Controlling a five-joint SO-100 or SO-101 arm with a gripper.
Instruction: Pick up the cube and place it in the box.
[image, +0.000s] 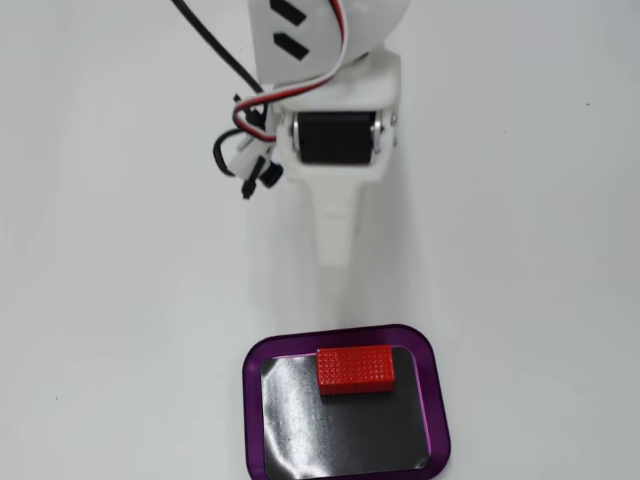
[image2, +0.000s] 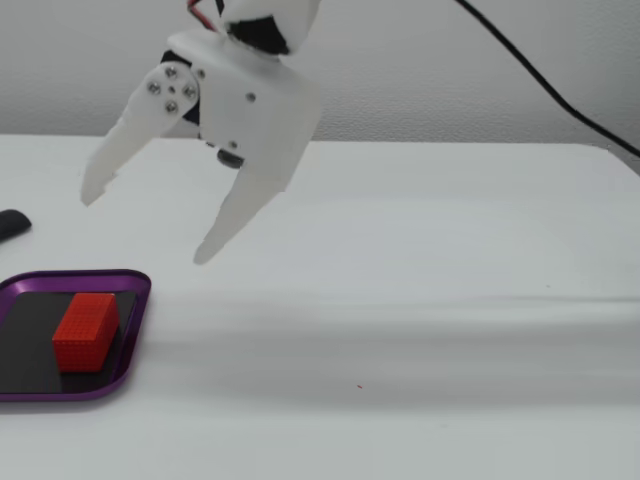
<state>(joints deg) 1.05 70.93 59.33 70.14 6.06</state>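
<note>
Hanging with jaws spread wide and empty above the white counter (image2: 420, 260), the gripper (image2: 140, 225) leaves the cube (image: 355, 369) lying flat by the box's (image: 436, 400) near rim, apparently delivered.

The cube (image: 355, 369) is a small bright red block, wider than it is tall, with a fine bumpy grid on its faces. It lies flat inside the box (image: 437, 400), near the upper rim at the bottom centre of a fixed view. The box is a shallow tray with rounded corners, a glossy purple rim and a shiny black bottom. In the other fixed view, the cube (image2: 86, 331) and the box (image2: 128, 352) are at the lower left.
</note>
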